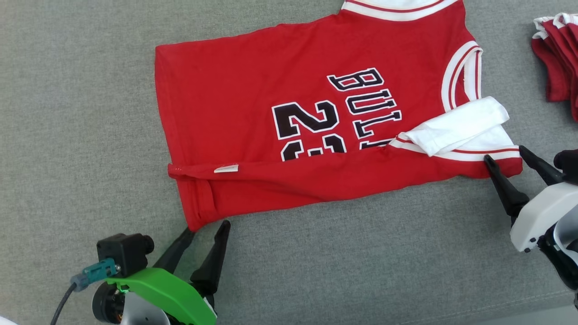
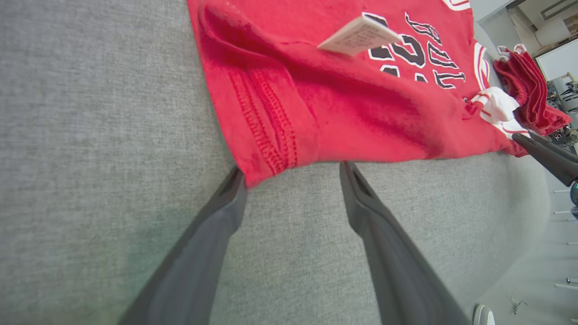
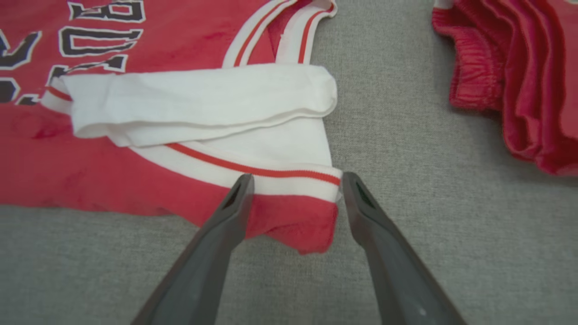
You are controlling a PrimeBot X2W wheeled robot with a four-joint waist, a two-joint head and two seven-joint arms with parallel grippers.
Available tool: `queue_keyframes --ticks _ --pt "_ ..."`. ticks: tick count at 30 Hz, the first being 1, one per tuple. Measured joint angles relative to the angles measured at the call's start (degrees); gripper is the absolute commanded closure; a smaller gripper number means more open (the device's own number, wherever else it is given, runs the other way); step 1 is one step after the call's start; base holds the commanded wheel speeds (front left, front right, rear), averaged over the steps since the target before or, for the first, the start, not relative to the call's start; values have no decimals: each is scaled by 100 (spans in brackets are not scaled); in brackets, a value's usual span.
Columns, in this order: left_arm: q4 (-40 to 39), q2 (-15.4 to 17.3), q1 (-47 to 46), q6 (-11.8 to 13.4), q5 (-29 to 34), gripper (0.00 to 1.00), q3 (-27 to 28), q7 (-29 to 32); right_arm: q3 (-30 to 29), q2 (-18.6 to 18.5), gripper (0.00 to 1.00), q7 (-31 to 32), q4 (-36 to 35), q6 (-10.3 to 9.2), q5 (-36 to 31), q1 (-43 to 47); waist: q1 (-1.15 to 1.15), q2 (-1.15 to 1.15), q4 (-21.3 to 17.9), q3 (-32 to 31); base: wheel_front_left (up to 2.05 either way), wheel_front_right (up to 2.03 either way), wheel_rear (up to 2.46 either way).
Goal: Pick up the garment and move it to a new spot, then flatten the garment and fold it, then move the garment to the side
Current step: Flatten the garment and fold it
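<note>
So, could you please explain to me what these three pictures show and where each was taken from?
This is a two-armed robot whose job is folding a garment. The head view looks down from its head; each wrist view looks along that arm's own jaws. On the grey cloth surface lies a red jersey, its near edge folded over, with a pile of red garments lying apart to the right. The left gripper sits at the jersey's hem corner, and the right gripper straddles its shoulder corner. Both pairs of jaws stand open; nothing is held yet.

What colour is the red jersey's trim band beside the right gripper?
The trim band is white with a thin red stripe; right wrist view best.
</note>
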Motion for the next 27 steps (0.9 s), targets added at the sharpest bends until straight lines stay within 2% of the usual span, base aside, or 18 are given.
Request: queue_keyframes --ticks 9,18,19,21,22,23,24,26,27 --pt "249 -152 -20 41 31 0 -151 -1 -10 -3 0 96 -321 0 5 229 0 0 -48 -44 0 0 0" --pt "230 1 -140 342 463 0 -34 -192 -53 -9 0 154 -486 0 -33 395 0 0 -62 45 0 0 0" --pt "203 8 -140 383 467 11 -23 -192 -70 -8 0 169 -501 0 -37 405 0 0 -60 43 0 0 0" --pt "204 13 -141 433 499 53 -32 -180 -80 -3 0 175 -528 0 -60 416 0 0 -61 41 0 0 0" --pt "236 38 -146 457 554 64 -42 -159 -73 5 0 185 -532 0 -80 418 0 0 -64 40 0 0 0" --pt "259 58 -148 461 608 89 -46 -157 -58 15 0 214 -533 0 -85 418 0 0 -67 42 0 0 0" --pt "272 51 -153 464 609 100 -52 -154 -26 25 0 225 -532 0 -87 417 0 0 -72 49 0 0 0" --pt "318 26 -169 435 598 100 -89 -138 45 47 0 280 -512 0 -100 413 0 0 -84 61 0 0 0" --pt "336 25 -181 428 598 100 -93 -141 69 52 17 301 -491 0 -99 407 0 0 -88 65 0 0 0"
